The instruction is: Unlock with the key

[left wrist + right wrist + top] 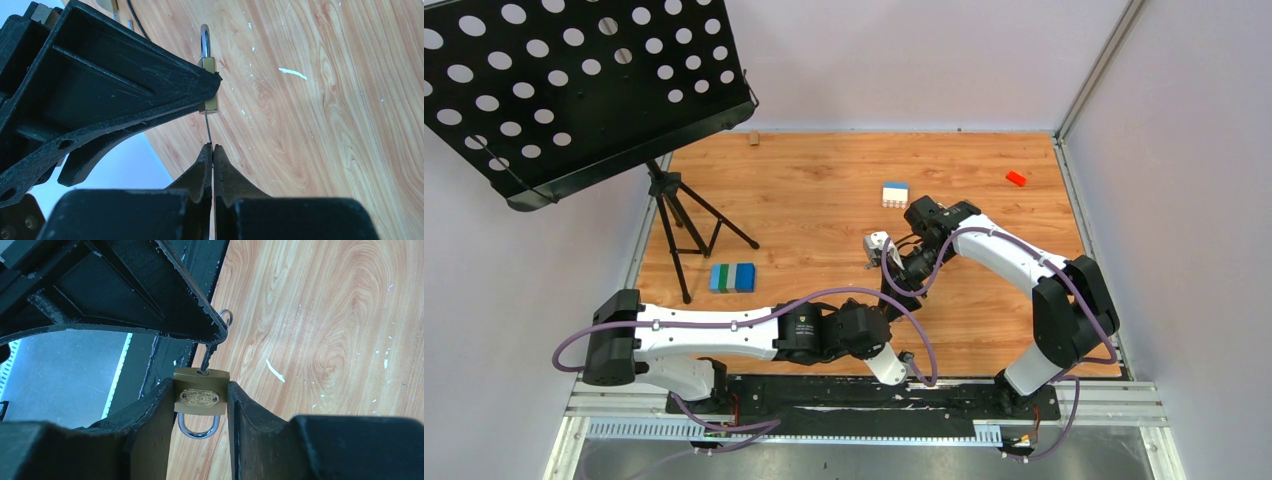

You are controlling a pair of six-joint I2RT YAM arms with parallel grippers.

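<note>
A small brass padlock (201, 392) with a steel shackle is clamped by its sides between the fingers of my right gripper (200, 384), shackle pointing toward the wrist. The key (205, 359), thin grey metal with a small ring (226, 318), sits in the keyhole on the lock's bottom face. My left gripper (212, 146) is shut on the key (208, 129), seen edge-on as a thin line running up into the padlock (209, 86). In the top view the left gripper (886, 312) and right gripper (906, 285) meet above the wooden table's near middle.
A black music stand on a tripod (679, 215) stands at the left, its perforated desk (574, 80) overhanging. A blue-green block (732, 277), a white-blue block (895, 194), a red block (1016, 178) and a small wooden piece (752, 139) lie on the table.
</note>
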